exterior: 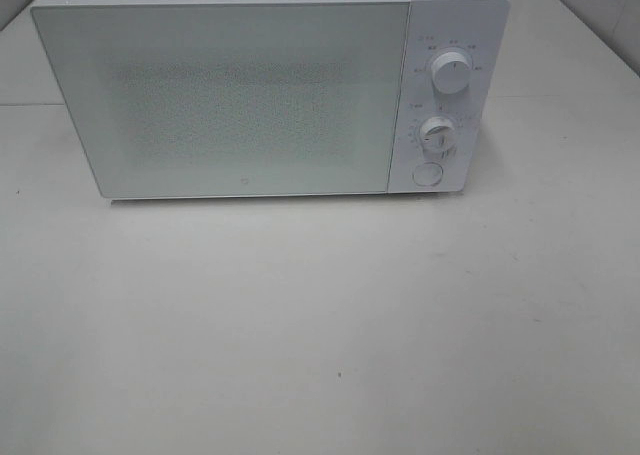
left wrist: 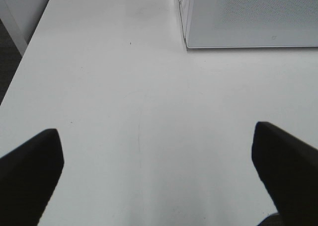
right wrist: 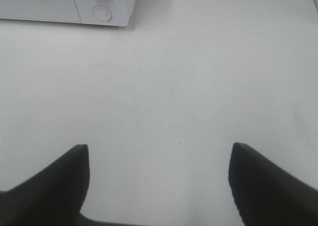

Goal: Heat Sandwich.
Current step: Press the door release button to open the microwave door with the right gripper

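Barely started, I'd say: white boxy microwave [exterior: 220,95] sits shut near the pale bench's [exterior: 320,325] back edge, no sandwich in sight, left and right jaws wide open, empty.

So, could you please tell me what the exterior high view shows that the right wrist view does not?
Only exterior high: the microwave with its whole closed door and upper dial. Only right wrist: the right gripper, open, above the table. Both: the microwave's round button and the table. Neither shows the sandwich.
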`<state>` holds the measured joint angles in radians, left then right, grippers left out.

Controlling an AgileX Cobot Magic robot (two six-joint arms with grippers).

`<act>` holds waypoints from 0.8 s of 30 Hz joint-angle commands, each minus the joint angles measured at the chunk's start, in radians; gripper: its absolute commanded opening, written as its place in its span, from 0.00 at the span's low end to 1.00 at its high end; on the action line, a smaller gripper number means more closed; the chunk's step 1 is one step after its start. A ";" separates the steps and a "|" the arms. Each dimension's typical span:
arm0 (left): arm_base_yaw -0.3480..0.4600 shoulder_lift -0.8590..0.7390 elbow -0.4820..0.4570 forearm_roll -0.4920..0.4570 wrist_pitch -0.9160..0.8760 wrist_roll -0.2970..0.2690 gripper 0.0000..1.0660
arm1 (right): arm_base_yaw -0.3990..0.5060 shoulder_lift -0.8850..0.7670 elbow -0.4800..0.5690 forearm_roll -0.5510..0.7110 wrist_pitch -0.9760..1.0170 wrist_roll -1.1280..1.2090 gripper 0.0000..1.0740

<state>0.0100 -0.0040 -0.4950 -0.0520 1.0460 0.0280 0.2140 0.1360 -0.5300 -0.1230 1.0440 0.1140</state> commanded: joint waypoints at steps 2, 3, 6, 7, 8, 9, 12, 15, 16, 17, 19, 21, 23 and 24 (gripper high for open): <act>0.001 -0.029 0.002 -0.006 -0.011 -0.003 0.92 | -0.044 -0.056 0.024 0.005 -0.017 -0.018 0.70; 0.001 -0.029 0.002 -0.006 -0.011 -0.003 0.92 | -0.057 -0.072 0.024 0.005 -0.017 -0.019 0.70; 0.001 -0.029 0.002 -0.006 -0.011 -0.003 0.92 | -0.093 -0.122 0.024 0.006 -0.017 -0.023 0.70; 0.001 -0.029 0.002 -0.006 -0.011 -0.003 0.92 | -0.101 -0.139 0.024 0.007 -0.017 -0.025 0.70; 0.001 -0.029 0.002 -0.006 -0.011 -0.003 0.92 | -0.113 -0.162 0.024 0.007 -0.017 -0.031 0.70; 0.001 -0.029 0.002 -0.006 -0.011 -0.003 0.92 | -0.133 -0.168 0.024 0.010 -0.018 -0.042 0.70; 0.001 -0.029 0.002 -0.006 -0.011 0.000 0.92 | -0.141 -0.168 0.024 0.021 -0.018 -0.055 0.70; 0.001 -0.029 0.002 -0.006 -0.011 0.000 0.92 | -0.141 -0.168 0.024 0.026 -0.018 -0.063 0.70; 0.001 -0.029 0.002 -0.006 -0.011 0.000 0.92 | -0.141 -0.168 0.024 0.026 -0.018 -0.063 0.70; 0.001 -0.029 0.002 -0.006 -0.011 0.000 0.92 | -0.141 -0.168 0.024 0.026 -0.018 -0.063 0.70; 0.001 -0.029 0.002 -0.006 -0.011 0.000 0.92 | -0.141 -0.168 0.024 0.026 -0.018 -0.063 0.70; 0.001 -0.029 0.002 -0.006 -0.011 0.000 0.92 | -0.141 -0.167 0.024 0.026 -0.018 -0.063 0.70; 0.001 -0.029 0.002 -0.006 -0.011 0.000 0.92 | -0.141 -0.168 0.024 0.026 -0.019 -0.063 0.70; 0.001 -0.029 0.002 -0.006 -0.011 0.000 0.92 | -0.141 -0.168 0.024 0.026 -0.020 -0.063 0.70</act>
<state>0.0100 -0.0040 -0.4950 -0.0520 1.0460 0.0280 0.0800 -0.0030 -0.5070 -0.0960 1.0380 0.0620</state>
